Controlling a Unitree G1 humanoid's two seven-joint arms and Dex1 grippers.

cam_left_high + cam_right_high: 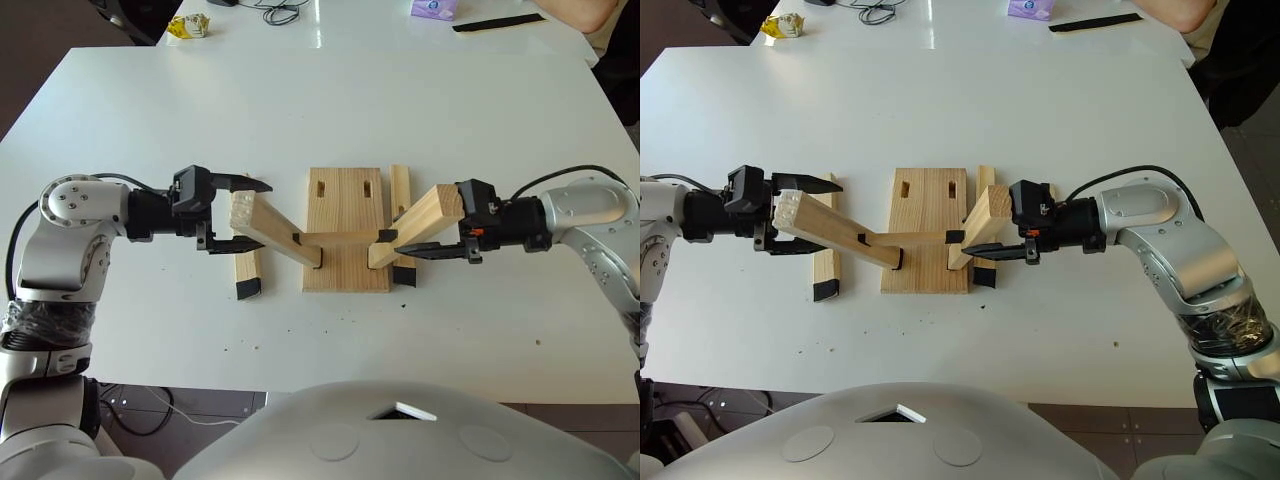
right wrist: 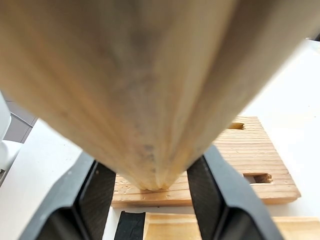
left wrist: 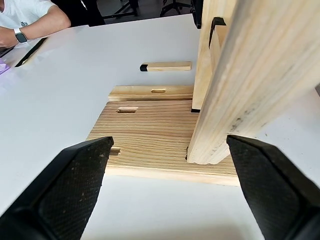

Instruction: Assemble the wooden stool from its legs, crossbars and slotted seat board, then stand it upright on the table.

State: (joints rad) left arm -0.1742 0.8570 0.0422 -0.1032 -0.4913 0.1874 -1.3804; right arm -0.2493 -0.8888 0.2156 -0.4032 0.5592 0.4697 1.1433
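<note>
The slotted seat board (image 1: 345,200) lies flat at the table's middle. Over it, two legs joined by a crossbar (image 1: 345,238) spread outward in a V. My left gripper (image 1: 262,214) is open, its fingers (image 3: 75,180) straddling the outer end of the left leg (image 1: 275,230) with a gap on one side. My right gripper (image 1: 410,236) is shut on the outer end of the right leg (image 1: 425,222), and its pads (image 2: 97,192) press both sides of the wood. The inner ends of both legs sit on the board's near half.
A loose leg with a black tip (image 1: 247,272) lies left of the board. Another slotted piece (image 1: 401,190) lies along its right edge. A yellow wrapper (image 1: 190,27), cables (image 1: 275,10), a purple packet (image 1: 433,9) and a black strip (image 1: 495,23) sit at the far edge.
</note>
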